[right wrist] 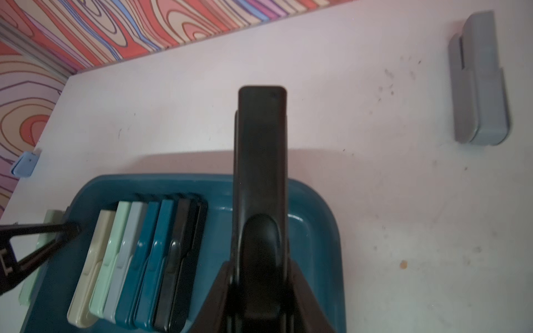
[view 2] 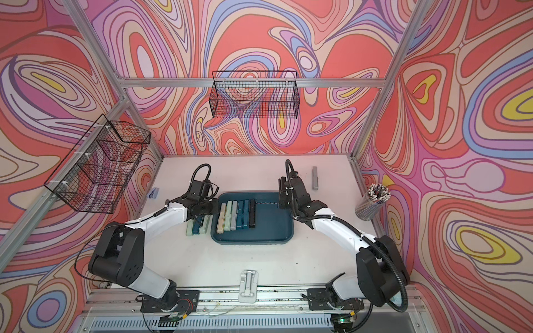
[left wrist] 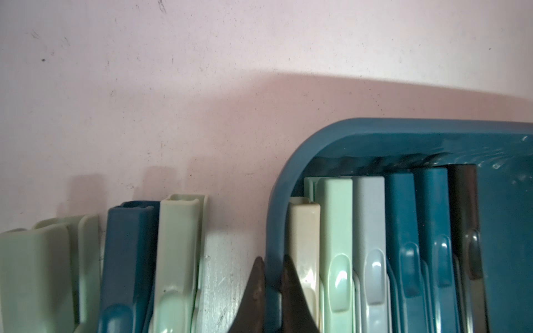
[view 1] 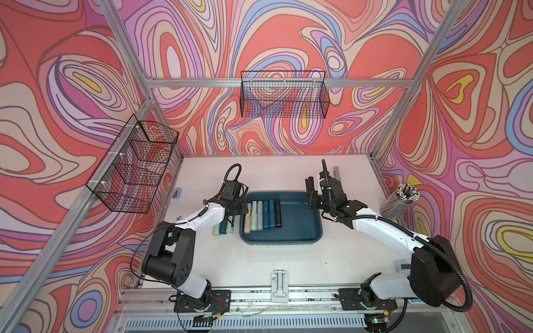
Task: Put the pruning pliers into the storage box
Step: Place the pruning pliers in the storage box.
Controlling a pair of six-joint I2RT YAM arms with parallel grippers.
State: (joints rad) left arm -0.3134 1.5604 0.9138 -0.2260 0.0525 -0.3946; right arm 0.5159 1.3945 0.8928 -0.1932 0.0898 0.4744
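In both top views the storage box (view 1: 288,244) (view 2: 259,242) is sitting in the middle of the worktop (view 1: 259,271) (view 2: 259,268). A row of pliers (view 1: 262,214) (view 2: 236,214) is lying side by side along the box's left wall. A few loose pliers (view 1: 222,227) (view 2: 197,226) are waiting on the worktop just outside that wall. Grey pliers (view 1: 337,172) (view 2: 315,178) are lying toward the worktop's far right corner. The right pincer (view 1: 311,199) (view 2: 281,199) is hanging over the box's far right corner, carrying black pliers (view 1: 309,184).

From the left wrist, the left pincer (left wrist: 272,294) is pinching together on the rim of the storage box (left wrist: 277,178). One finger (left wrist: 256,288) is sitting outside the wall and the other inside it, against the cream pliers (left wrist: 304,245). If this arm is shifting while clamped, it is probably dragging or tilting the box (it looks shallow and light) and spilling the neat row.

From the right wrist, the right pincer (right wrist: 259,288) is clamping the black pliers (right wrist: 261,173) near one end, so most of the bar is sticking out past the fingers, seemingly beyond the box's far rim (right wrist: 317,201). Lowering it as it is risks the free end catching that rim. The bar would then be swivelling in the grip or ending up propped on the wall. Letting go from this height risks it bouncing into the row.
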